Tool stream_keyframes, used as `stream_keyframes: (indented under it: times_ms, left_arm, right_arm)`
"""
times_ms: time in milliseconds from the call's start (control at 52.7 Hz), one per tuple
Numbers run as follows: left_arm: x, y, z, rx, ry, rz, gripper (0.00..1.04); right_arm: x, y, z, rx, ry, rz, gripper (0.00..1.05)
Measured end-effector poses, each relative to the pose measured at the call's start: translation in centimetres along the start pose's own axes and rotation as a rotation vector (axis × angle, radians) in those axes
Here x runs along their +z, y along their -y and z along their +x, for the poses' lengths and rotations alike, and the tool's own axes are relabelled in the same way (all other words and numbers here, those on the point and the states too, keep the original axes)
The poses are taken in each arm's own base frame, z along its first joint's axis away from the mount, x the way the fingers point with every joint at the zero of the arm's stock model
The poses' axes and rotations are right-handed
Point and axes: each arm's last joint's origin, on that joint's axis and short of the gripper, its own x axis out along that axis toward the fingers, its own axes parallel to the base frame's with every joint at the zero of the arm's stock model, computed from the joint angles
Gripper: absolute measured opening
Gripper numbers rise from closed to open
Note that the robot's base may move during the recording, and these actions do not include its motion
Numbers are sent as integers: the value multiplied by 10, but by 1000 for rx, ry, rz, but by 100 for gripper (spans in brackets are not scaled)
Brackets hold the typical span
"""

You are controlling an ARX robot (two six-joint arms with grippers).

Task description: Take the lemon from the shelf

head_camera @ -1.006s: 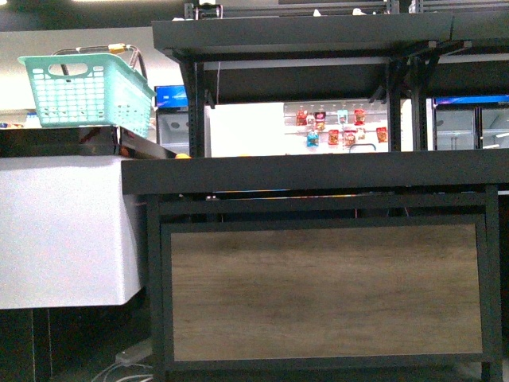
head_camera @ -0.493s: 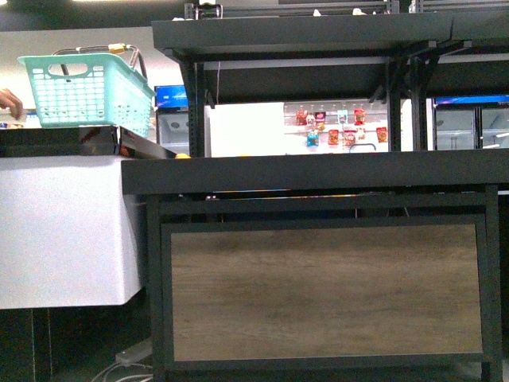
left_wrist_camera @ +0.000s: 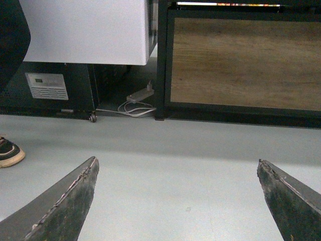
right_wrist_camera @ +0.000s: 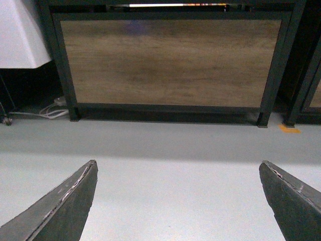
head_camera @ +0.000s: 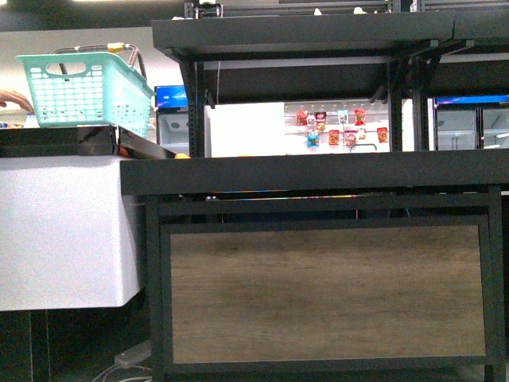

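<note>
The black metal-framed shelf (head_camera: pixel 318 171) fills the front view, with wide dark tiers and a brown wood-grain lower panel (head_camera: pixel 326 290). A small yellow-orange round thing (head_camera: pixel 182 156), perhaps the lemon, peeks over the left end of the middle tier. Neither arm shows in the front view. My left gripper (left_wrist_camera: pixel 176 168) is open and empty above the grey floor, facing the shelf's wood panel (left_wrist_camera: pixel 246 63). My right gripper (right_wrist_camera: pixel 178 168) is open and empty above the floor, facing the same panel (right_wrist_camera: pixel 170 63).
A teal basket (head_camera: pixel 83 91) stands on a black tray atop a white counter (head_camera: pixel 64 231) at left; a person's hand (head_camera: pixel 12 99) reaches beside it. A power strip and cables (left_wrist_camera: pixel 138 103) lie under the counter. A shoe (left_wrist_camera: pixel 9 152) is on the floor.
The person's hand at the far left has moved further in toward the teal basket, which has stayed in place. The view has barely drifted.
</note>
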Motion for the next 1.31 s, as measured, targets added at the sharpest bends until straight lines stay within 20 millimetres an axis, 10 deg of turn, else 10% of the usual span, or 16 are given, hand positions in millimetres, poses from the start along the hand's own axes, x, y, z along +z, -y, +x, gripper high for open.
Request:
stream_keyframes:
  times_ms: [1309]
  left_arm:
    - [0,0,0,0,0,0,97]
  right_arm:
    - [0,0,0,0,0,0,97]
